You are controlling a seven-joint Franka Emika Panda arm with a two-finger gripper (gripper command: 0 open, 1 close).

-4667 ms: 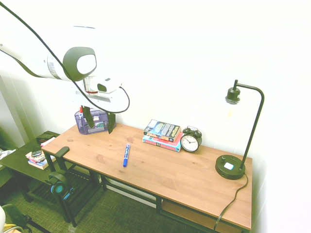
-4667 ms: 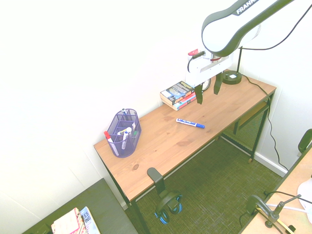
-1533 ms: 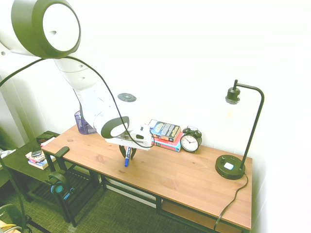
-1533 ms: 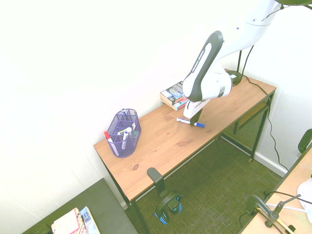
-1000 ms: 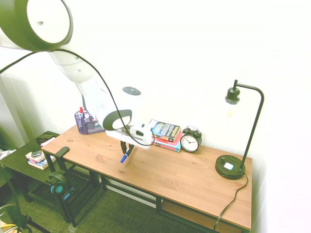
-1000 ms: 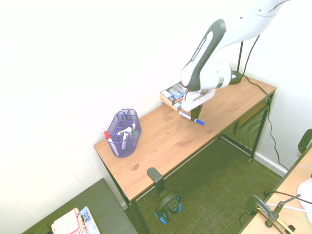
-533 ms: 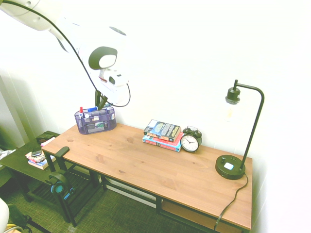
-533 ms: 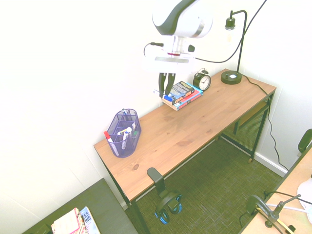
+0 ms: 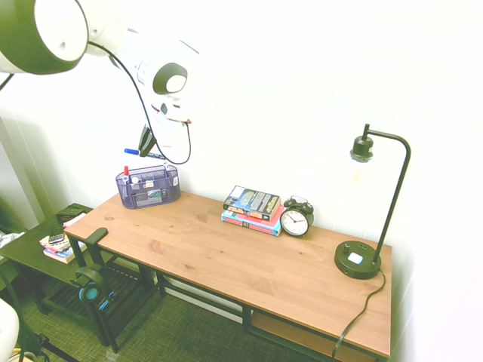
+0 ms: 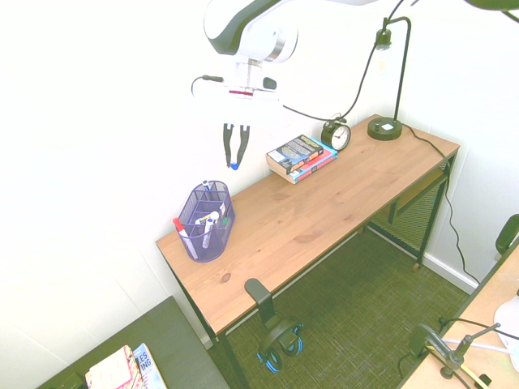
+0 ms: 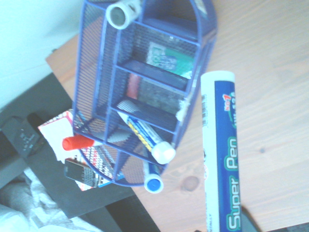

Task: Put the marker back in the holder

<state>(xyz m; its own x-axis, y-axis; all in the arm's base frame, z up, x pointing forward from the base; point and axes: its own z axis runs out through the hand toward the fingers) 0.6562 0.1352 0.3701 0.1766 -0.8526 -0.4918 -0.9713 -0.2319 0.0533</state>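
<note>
My gripper [image 9: 149,151] [image 10: 234,160] hangs high in the air, shut on the blue marker [image 9: 133,152] [image 10: 233,165]. The marker lies roughly level across the fingers in the first exterior view. In the wrist view its white and blue barrel [image 11: 219,145] runs alongside the holder. The purple mesh holder [image 9: 148,188] [image 10: 207,223] [image 11: 145,72] stands at the table's end by the wall, below the gripper and a little to one side. It holds a red-capped pen [image 11: 77,142] [image 10: 180,228] and other pens.
Stacked books [image 9: 253,205], a black alarm clock [image 9: 296,219] and a black desk lamp [image 9: 361,256] line the wall side of the wooden table [image 9: 249,264]. Headphones [image 9: 90,285] hang at the table's end, over the carpeted floor.
The gripper took the marker off the table, lifted it high and carried it toward the holder. In the last half second it moved further over the holder's end.
</note>
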